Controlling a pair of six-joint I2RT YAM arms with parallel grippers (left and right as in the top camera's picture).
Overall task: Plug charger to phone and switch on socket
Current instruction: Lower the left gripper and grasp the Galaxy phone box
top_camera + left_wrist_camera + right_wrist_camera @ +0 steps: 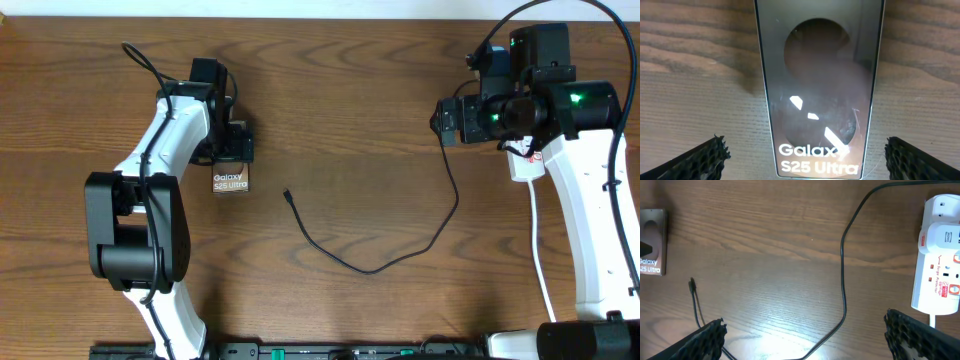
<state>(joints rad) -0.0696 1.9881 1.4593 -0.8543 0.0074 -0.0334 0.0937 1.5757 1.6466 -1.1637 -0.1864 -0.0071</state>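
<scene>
The phone (230, 181), a dark-brown slab with white "Galaxy S25 Ultra" text, lies flat on the table left of centre. My left gripper (234, 150) hovers over its far end, open and empty. In the left wrist view the phone (817, 90) lies between the spread fingers (805, 152). The charger cable (372, 268) loops across the table, and its plug tip (287, 195) lies free to the right of the phone. The socket (524, 166) is mostly hidden under my right arm. My right gripper (446, 120) is open and empty, and its wrist view shows the socket (939, 255), the cable (842, 280) and the plug tip (691, 283).
The table is brown wood (350, 80). A thick white cord (537, 250) runs from the socket toward the front edge beside the right arm's base. The phone also shows at the far left of the right wrist view (651, 242).
</scene>
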